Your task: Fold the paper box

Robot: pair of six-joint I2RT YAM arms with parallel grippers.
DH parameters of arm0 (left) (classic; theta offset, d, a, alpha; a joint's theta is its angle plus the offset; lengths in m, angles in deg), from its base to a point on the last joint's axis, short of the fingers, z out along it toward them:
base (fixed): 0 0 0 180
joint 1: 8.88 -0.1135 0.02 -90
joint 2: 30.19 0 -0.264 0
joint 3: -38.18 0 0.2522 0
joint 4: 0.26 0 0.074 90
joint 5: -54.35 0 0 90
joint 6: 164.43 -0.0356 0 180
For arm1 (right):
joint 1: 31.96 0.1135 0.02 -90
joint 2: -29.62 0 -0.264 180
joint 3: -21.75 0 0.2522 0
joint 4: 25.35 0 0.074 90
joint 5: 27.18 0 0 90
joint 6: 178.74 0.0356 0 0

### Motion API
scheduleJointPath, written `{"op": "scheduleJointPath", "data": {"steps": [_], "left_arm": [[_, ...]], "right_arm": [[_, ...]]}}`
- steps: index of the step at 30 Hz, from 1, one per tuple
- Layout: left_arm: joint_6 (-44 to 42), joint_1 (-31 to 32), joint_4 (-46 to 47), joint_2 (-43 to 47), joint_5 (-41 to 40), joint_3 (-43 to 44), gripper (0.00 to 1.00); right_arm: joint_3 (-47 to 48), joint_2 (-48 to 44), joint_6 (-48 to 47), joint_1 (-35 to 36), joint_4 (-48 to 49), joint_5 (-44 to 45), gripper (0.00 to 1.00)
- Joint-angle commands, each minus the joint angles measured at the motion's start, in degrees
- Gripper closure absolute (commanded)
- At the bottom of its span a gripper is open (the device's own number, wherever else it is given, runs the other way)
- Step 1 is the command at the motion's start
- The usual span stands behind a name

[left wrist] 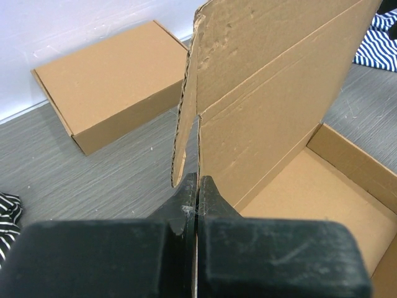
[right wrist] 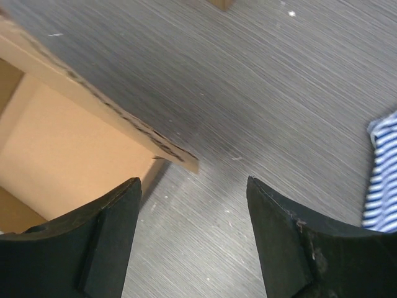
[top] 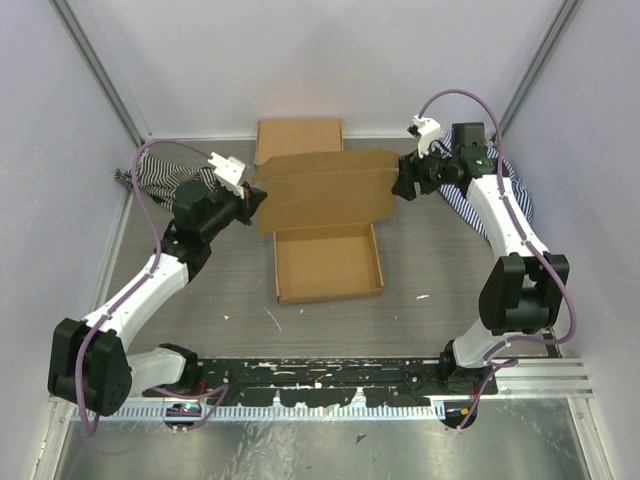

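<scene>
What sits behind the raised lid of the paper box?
A closed cardboard box lies by the back wall, behind the paper box. From above, the raised lid covers its near end and the table strip beneath.

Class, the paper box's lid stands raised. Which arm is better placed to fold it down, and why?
Probably left: the left gripper is shut on the paper box at its lid's edge and can steer it down. The right gripper is open, gripping nothing.
</scene>
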Motion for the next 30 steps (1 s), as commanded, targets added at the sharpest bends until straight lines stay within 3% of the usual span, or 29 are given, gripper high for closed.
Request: {"op": "scheduleJointPath", "data": {"steps": [1,4,11,17,20,26,30], "left_arm": [[-0.75,0.04,1.63,-0.09,-0.74,1.21,1.00],[-0.58,0.01,1.62,0.07,-0.68,1.19,1.00],[0.04,0.01,1.51,-0.18,-0.18,1.63,1.00],[0.70,0.01,-0.18,0.70,-0.11,2.20,1.00],[1.08,0.10,-2.23,1.95,0.07,2.46,1.00],[1.60,1.72,-4.92,4.65,-0.78,2.07,1.00],[1.75,4.08,-5.74,5.67,-1.72,1.33,1.00]], "right_arm": [[3.45,1.23,1.83,0.46,4.06,-10.17,0.26],[3.85,2.30,3.14,0.84,4.43,-13.09,0.26],[2.62,2.34,4.73,3.75,6.05,-9.98,0.35],[2.76,1.96,10.85,5.96,6.11,-0.28,0.65],[1.69,0.69,15.46,7.09,6.31,4.75,0.74],[-5.17,-7.67,20.56,12.76,9.92,9.82,0.77],[-7.68,-10.70,25.08,18.95,10.32,17.71,0.83]]}}
